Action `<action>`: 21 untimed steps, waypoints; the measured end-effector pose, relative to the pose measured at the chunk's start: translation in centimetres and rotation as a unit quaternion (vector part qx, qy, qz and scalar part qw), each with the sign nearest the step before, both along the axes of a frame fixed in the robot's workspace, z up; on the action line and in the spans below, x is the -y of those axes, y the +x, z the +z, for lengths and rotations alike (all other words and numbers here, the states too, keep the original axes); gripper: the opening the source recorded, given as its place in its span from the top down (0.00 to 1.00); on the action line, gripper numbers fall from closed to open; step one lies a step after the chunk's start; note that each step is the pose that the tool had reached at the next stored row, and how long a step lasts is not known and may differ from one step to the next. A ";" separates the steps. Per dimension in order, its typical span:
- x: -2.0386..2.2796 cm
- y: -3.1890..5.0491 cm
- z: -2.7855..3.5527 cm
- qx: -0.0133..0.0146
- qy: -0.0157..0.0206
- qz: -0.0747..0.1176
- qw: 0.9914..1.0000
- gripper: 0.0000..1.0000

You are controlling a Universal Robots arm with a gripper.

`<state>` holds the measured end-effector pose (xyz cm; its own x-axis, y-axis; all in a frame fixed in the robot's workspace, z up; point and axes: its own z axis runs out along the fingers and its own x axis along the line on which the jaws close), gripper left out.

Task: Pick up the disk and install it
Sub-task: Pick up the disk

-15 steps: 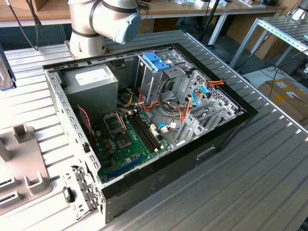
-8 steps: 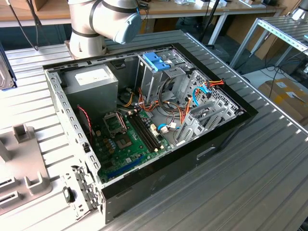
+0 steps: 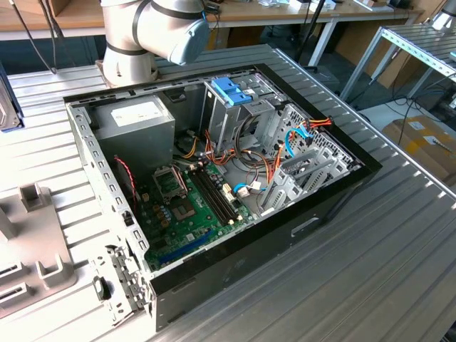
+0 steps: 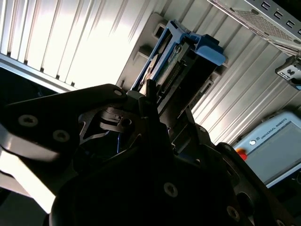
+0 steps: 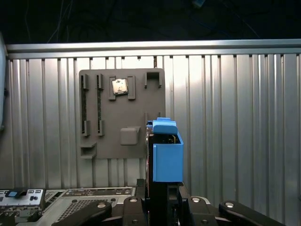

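Note:
In both wrist views my gripper (image 5: 162, 190) is shut on the disk (image 5: 167, 157), which stands edge-on between the fingers. Its light-blue plastic frame faces the camera. In the second wrist view the disk (image 4: 183, 56) sticks out past the dark fingertips (image 4: 151, 92), with its blue tab at the far end, above the ribbed metal table. In the exterior view a silver slab with a blue edge, the disk (image 3: 6, 100), shows at the left border, well away from the open computer case (image 3: 235, 178).
A grey holder plate (image 5: 122, 113) with slots and a small chip lies on the table beneath the disk. Inside the case stand a metal cage with a blue top (image 3: 231, 89), a grey power supply (image 3: 135, 117), a motherboard (image 3: 189, 203) and orange cables. A pendant (image 4: 273, 146) lies nearby.

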<state>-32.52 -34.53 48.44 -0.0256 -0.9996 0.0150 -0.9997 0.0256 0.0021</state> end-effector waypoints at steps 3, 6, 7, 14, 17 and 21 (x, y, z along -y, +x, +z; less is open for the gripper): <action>0.00 0.00 0.13 0.000 0.000 0.000 1.000 0.65; 0.00 0.00 0.33 0.000 0.000 0.000 1.000 0.65; 0.00 0.00 0.35 0.000 0.000 0.000 1.000 0.65; 0.00 0.20 0.37 0.000 0.000 0.000 1.000 0.65; 0.00 0.61 0.37 0.000 0.000 0.000 1.000 0.65; 0.00 1.43 0.37 0.000 0.000 0.000 1.000 0.65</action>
<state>-31.09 -34.53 48.81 -0.0256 -0.9996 0.0150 -0.9997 0.0256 0.0021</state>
